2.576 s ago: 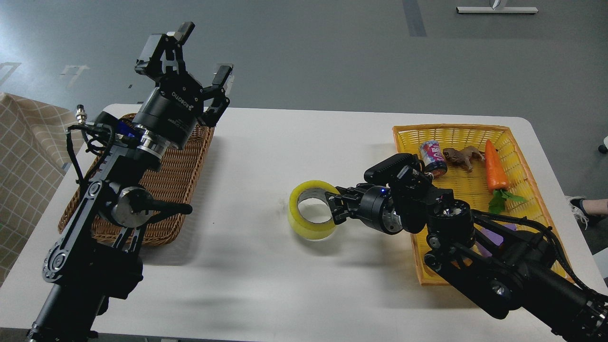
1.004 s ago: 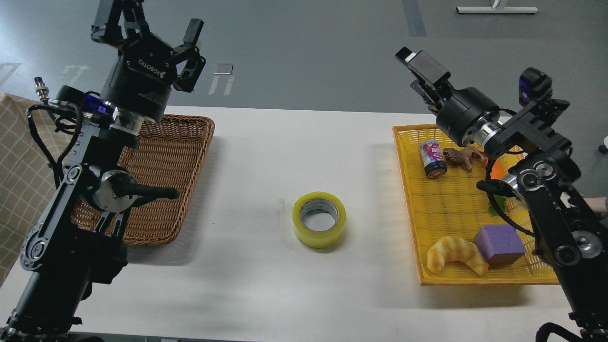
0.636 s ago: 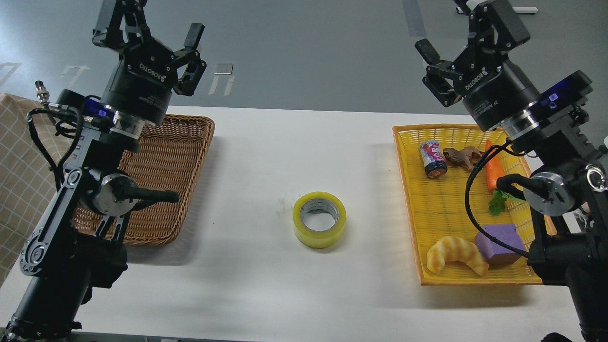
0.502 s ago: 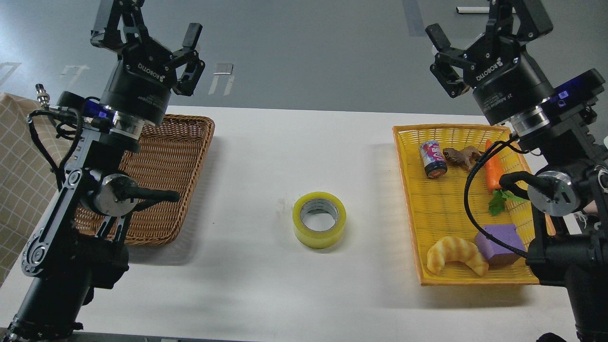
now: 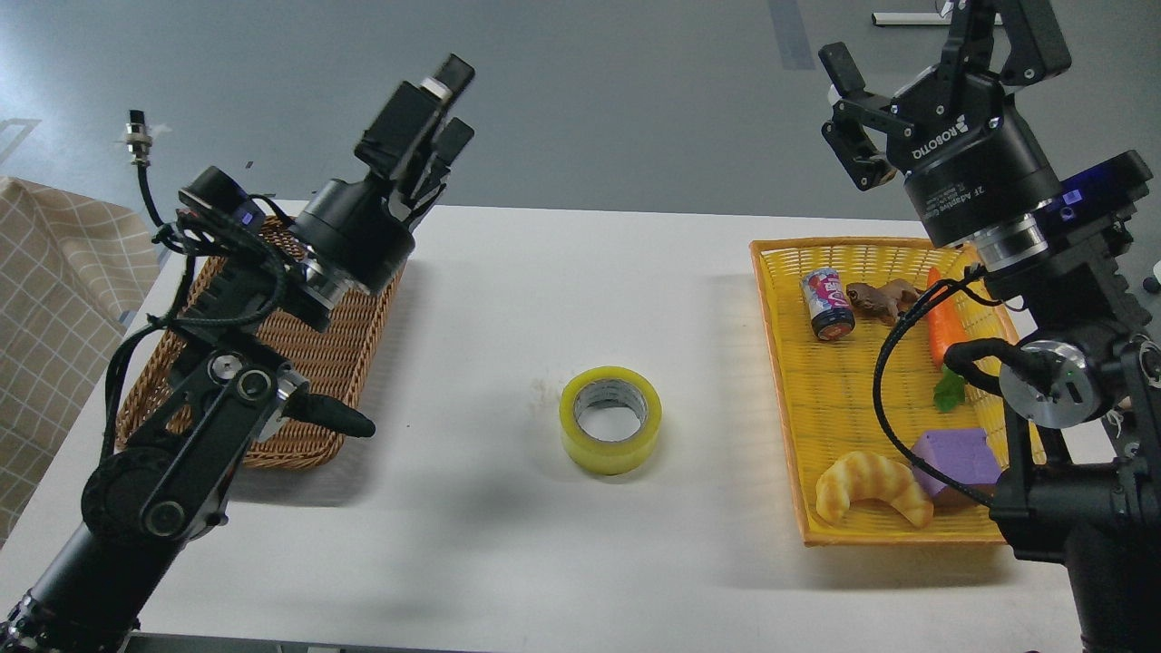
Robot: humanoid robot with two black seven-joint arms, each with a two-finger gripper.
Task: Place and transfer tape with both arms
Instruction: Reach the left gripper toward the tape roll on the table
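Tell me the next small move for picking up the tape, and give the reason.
Probably lower the left gripper toward the tape. The roll lies flat on the white table between the two baskets, with nothing touching it, and both grippers hang high above the table. The right gripper is open and raised over the yellow basket.

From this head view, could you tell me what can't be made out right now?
- Left gripper: seen edge-on, so open or shut is unclear.
- Purple block: its right side is hidden behind the right arm.
- Carrot: partly covered by a cable.
- Can: label too small to read.
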